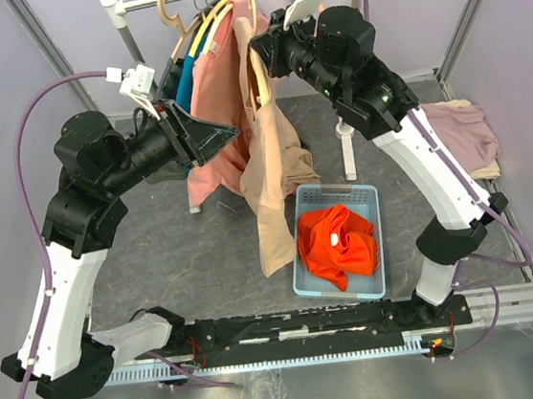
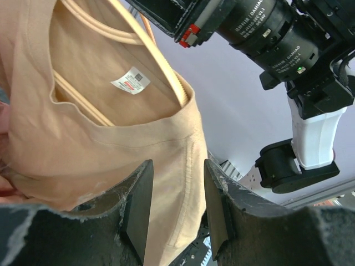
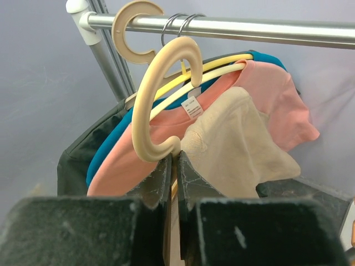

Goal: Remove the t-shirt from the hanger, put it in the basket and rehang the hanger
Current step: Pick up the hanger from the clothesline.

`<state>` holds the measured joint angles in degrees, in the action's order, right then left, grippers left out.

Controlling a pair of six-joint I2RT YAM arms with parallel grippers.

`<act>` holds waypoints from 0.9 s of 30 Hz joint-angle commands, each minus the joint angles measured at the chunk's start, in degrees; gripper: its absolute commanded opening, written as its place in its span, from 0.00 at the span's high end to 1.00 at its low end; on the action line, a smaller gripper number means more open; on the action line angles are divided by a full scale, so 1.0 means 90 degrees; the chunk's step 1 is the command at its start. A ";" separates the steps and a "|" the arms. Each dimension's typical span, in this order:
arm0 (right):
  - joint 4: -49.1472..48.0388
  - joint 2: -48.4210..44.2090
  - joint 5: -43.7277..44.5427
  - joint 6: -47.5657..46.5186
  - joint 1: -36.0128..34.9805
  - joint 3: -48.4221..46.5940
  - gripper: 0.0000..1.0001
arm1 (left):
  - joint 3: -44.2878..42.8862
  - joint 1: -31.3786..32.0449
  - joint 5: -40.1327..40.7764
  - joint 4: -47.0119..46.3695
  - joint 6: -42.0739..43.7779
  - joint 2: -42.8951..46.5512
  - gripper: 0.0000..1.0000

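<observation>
To the left, the left gripper point(image 2: 178, 166) stood with its jaws parted, gripping nothing, and the beige cotton t-shirt point(image 2: 105, 138) hung just beyond its fingertips, its side seam in line with the gap. The shirt sat on a cream plastic hanger point(image 3: 152, 100), which was off the silver metal rail point(image 3: 249, 26). To the right, the right gripper point(image 3: 173, 162) was pinched narrowly on that hanger's neck, just beneath the hook

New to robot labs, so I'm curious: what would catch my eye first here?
A beige t-shirt dangles mid-scene from a cream hanger pinched by the right gripper. The left gripper stands open just short of its cloth, and a bright orange garment lies in the blue basket below.
</observation>
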<state>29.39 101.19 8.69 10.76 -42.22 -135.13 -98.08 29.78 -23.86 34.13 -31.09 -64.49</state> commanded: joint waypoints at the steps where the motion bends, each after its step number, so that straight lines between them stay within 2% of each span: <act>1: -0.0476 0.0119 0.0144 0.0259 0.0008 -0.0512 0.99 | -0.0036 0.0032 -0.0322 -0.0301 -0.0289 0.0057 0.52; 10: -0.0740 0.0453 0.0154 0.0532 0.0004 -0.0736 0.99 | 0.0202 0.0041 -0.0268 -0.0131 -0.0355 0.0163 0.53; 13: -0.0754 0.0523 0.0121 0.0597 -0.0008 -0.0776 0.99 | 0.0167 0.0041 0.0089 -0.0120 -0.0364 0.0130 0.53; 16: -0.0765 0.0544 0.0109 0.0607 -0.0019 -0.0777 0.99 | -0.0091 0.0036 0.0736 -0.0091 -0.0327 -0.0025 0.52; 19: -0.0732 0.0554 0.0117 0.0582 -0.0040 -0.0767 0.99 | -0.0537 0.0041 0.1012 -0.0067 -0.0167 -0.0393 0.51; 27: -0.0657 0.0531 0.0143 0.0544 -0.0093 -0.0728 0.99 | -0.1372 0.0038 0.0750 -0.0091 0.0047 -0.1233 0.50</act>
<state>27.83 106.69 9.58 15.20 -42.46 -138.96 -106.91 30.02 -16.34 34.57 -32.05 -73.32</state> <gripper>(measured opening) 0.058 0.503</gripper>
